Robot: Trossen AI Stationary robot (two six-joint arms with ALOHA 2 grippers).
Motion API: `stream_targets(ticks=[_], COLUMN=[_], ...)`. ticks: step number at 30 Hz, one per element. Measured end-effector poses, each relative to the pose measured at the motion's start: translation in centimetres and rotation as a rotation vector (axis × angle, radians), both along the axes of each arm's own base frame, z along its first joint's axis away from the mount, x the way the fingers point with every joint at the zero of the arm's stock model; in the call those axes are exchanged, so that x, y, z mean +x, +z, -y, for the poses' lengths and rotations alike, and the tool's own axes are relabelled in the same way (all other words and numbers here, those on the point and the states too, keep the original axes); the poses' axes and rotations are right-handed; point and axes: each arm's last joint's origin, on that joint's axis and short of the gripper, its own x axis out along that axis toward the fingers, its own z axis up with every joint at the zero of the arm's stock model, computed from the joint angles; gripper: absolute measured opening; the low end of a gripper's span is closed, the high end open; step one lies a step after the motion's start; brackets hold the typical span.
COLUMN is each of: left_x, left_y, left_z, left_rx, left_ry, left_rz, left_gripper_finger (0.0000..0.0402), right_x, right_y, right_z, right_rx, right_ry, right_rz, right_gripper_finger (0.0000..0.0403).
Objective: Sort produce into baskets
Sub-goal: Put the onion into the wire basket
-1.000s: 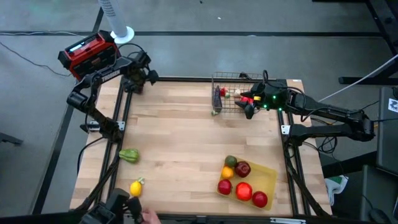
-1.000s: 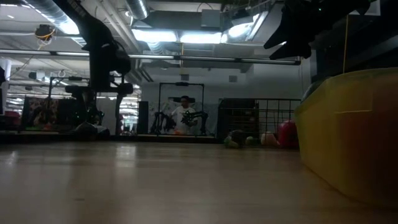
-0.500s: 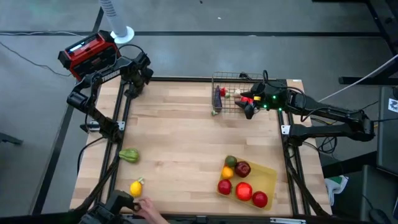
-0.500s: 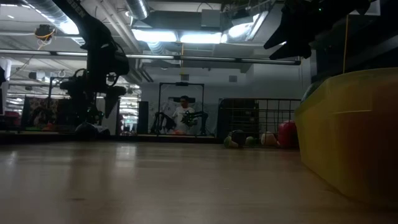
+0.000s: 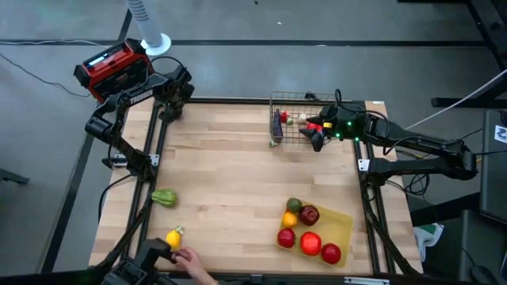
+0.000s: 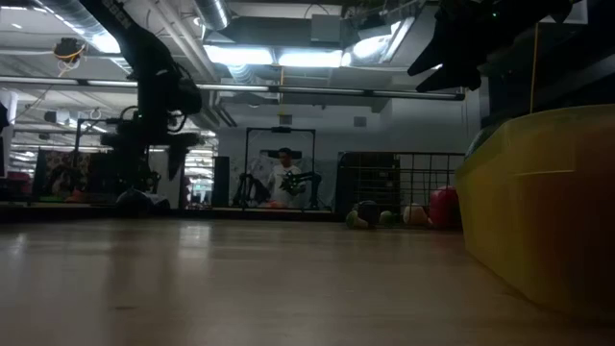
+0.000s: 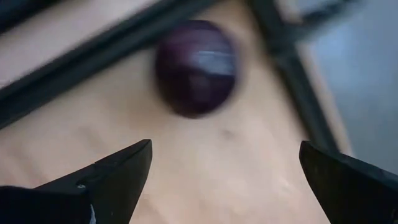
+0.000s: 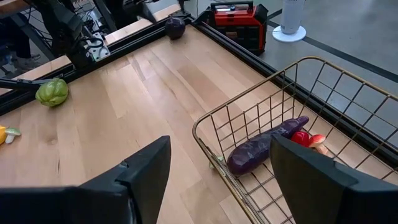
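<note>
A round purple vegetable lies on the table in its far left corner and also shows in the right wrist view. My left gripper hovers open above it, one finger on either side, touching nothing. My right gripper is open and empty over the wire basket, which holds a purple eggplant and a red pepper. A green pepper and a lemon lie on the table at the left. The yellow tray at the near right holds several fruits.
A person's hand reaches over the table's near edge, right beside the lemon. A red-and-black box sits beyond the far left corner. Black frame rails run along the table's left and right edges. The table's middle is bare wood.
My left gripper has turned about over the far left corner and shifted slightly toward the table's left edge, staying open. The person's hand has come farther in over the near edge, toward the lemon.
</note>
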Motion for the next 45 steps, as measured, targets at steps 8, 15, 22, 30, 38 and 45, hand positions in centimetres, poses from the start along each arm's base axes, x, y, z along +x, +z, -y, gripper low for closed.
stream_targets(ticks=[8, 15, 22, 30, 38, 45], left_x=[1.4, 0.7, 0.5, 2.7, 3.5, 2.3], left_y=[0.9, 0.9, 0.7, 1.2, 1.1, 0.5], left_z=[-2.0, -2.2, -2.0, -1.9, -1.3, -0.3], left_rx=[0.241, 0.220, 0.177, 0.274, 0.173, -0.074], left_ry=[-0.325, -0.602, -0.689, -1.002, -1.670, -1.808], left_rz=[-0.026, -0.263, -0.307, -0.353, -0.691, -0.779], left_gripper_finger=[0.0400, 0.0400, 0.0400, 0.0400, 0.0400, 0.0397], right_x=[0.0, 0.0, 0.0, 0.0, 0.0, 0.0], right_y=[0.0, 0.0, 0.0, 0.0, 0.0, 0.0], right_z=[0.0, 0.0, 0.0, 0.0, 0.0, 0.0], right_rx=[0.000, 0.000, 0.000, 0.000, 0.000, 0.000], right_ry=[0.000, 0.000, 0.000, 0.000, 0.000, 0.000], right_rz=[0.000, 0.000, 0.000, 0.000, 0.000, 0.000], right_gripper_finger=[0.0269, 0.0269, 0.0269, 0.0269, 0.0269, 0.0269])
